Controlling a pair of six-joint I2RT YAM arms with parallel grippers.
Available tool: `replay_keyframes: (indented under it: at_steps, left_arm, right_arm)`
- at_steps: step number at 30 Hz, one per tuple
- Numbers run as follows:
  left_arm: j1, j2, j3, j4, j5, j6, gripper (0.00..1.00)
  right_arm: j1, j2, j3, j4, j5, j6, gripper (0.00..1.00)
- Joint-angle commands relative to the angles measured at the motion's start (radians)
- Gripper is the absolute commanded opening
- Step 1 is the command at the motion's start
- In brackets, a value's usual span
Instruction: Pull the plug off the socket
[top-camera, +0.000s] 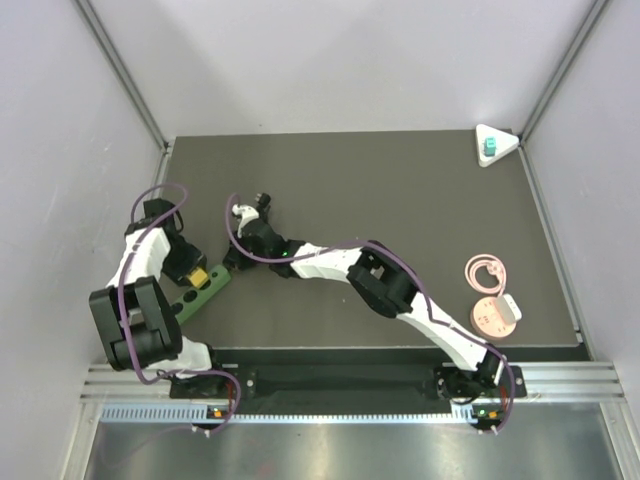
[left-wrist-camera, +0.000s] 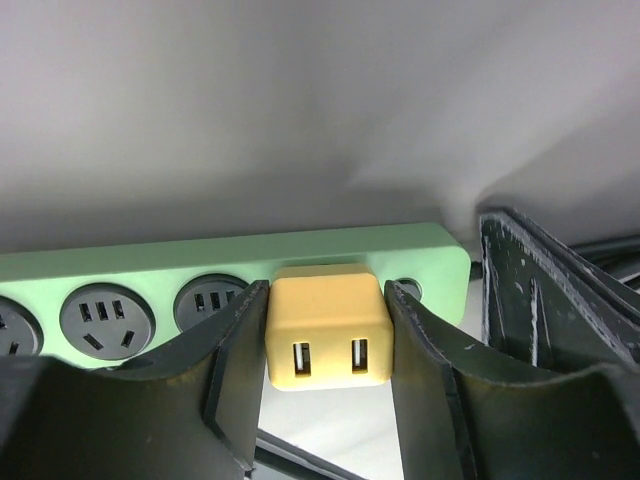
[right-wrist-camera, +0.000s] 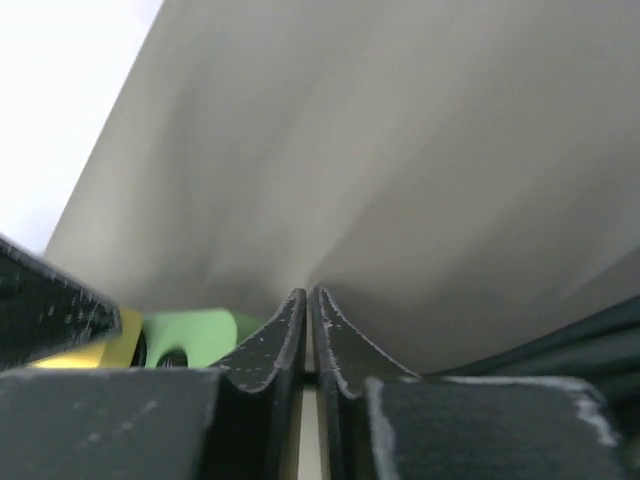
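Observation:
The teal plug (top-camera: 489, 148) stands on the white triangular socket (top-camera: 503, 141) in the far right corner of the dark table, far from both grippers. My left gripper (top-camera: 203, 276) (left-wrist-camera: 327, 292) is shut on a small yellow cube (left-wrist-camera: 328, 325) that is plugged into a green power strip (left-wrist-camera: 200, 262) at the near left. My right gripper (top-camera: 231, 266) (right-wrist-camera: 308, 296) is shut and empty, its tips just beside the end of the green strip (right-wrist-camera: 200, 335). The teal plug and the white socket do not show in either wrist view.
A round pink disc (top-camera: 490, 316) with a small white cube (top-camera: 511, 303) and a coiled pink cable (top-camera: 485, 270) lie at the near right. Grey walls enclose the table on the left, back and right. The right arm stretches across the table's middle.

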Motion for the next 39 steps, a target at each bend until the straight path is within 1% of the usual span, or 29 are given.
replay_keyframes:
  at_steps: [1,2,4,5,6,10,11,13,14,15,17,20,24,26,28,30,31,34,39]
  left_arm:
    - [0.016,-0.074,-0.012,0.101,-0.052,0.035,0.0]
    - [0.016,-0.083,-0.017,0.105,-0.054,0.039,0.0]
    - [0.014,-0.089,-0.031,0.116,-0.049,0.044,0.0]
    - [0.016,-0.097,-0.035,0.122,-0.046,0.046,0.0]
    - [0.016,-0.098,-0.04,0.125,-0.037,0.047,0.0]
    - [0.016,-0.127,-0.084,0.159,-0.023,0.05,0.0]
    - [0.016,-0.134,-0.092,0.168,-0.025,0.049,0.0]
    - [0.016,-0.149,-0.11,0.176,-0.026,0.047,0.0]
    - [0.016,-0.152,-0.115,0.178,-0.026,0.046,0.0]
    - [0.016,-0.154,-0.118,0.178,-0.028,0.044,0.0]
    - [0.016,-0.166,-0.123,0.181,-0.026,0.04,0.0]
    - [0.014,-0.184,-0.126,0.179,-0.026,0.032,0.0]
    - [0.014,-0.198,-0.129,0.178,-0.012,0.029,0.0]
    - [0.014,-0.203,-0.129,0.173,0.0,0.029,0.0]
    - [0.016,-0.207,-0.129,0.17,0.003,0.026,0.0]
    - [0.016,-0.213,-0.127,0.164,0.012,0.026,0.0]
    - [0.016,-0.219,-0.127,0.161,0.015,0.023,0.0]
    - [0.014,-0.229,-0.133,0.153,0.027,0.018,0.0]
    - [0.016,-0.235,-0.138,0.144,0.034,0.026,0.0]
  right_arm:
    - [-0.015,0.017,-0.11,-0.327,-0.06,-0.08,0.09]
    - [-0.017,-0.013,-0.116,-0.322,-0.072,-0.085,0.14]
    - [-0.028,-0.07,-0.143,-0.307,-0.112,-0.083,0.2]
    - [-0.034,-0.09,-0.154,-0.287,-0.126,-0.08,0.26]
    - [-0.04,-0.11,-0.17,-0.281,-0.15,-0.075,0.29]
    - [-0.09,-0.203,-0.159,-0.278,-0.215,-0.068,0.44]
    - [-0.097,-0.222,-0.159,-0.275,-0.222,-0.074,0.49]
    - [-0.106,-0.26,-0.159,-0.276,-0.241,-0.085,0.55]
    - [-0.107,-0.268,-0.159,-0.275,-0.254,-0.094,0.62]
    - [-0.106,-0.277,-0.159,-0.276,-0.285,-0.094,0.66]
    - [-0.104,-0.294,-0.186,-0.255,-0.325,-0.068,0.72]
    - [-0.087,-0.331,-0.24,-0.209,-0.331,-0.045,0.74]
    - [-0.055,-0.343,-0.301,-0.167,-0.342,-0.022,0.74]
    - [-0.046,-0.336,-0.305,-0.109,-0.348,-0.003,0.76]
    - [-0.043,-0.314,-0.311,-0.039,-0.396,0.048,0.77]
    - [-0.041,-0.303,-0.317,-0.003,-0.396,0.075,0.81]
    - [-0.04,-0.285,-0.318,0.041,-0.4,0.11,0.82]
    - [-0.048,-0.222,-0.286,0.098,-0.42,0.182,0.83]
    - [-0.049,-0.123,-0.181,0.116,-0.426,0.248,0.82]
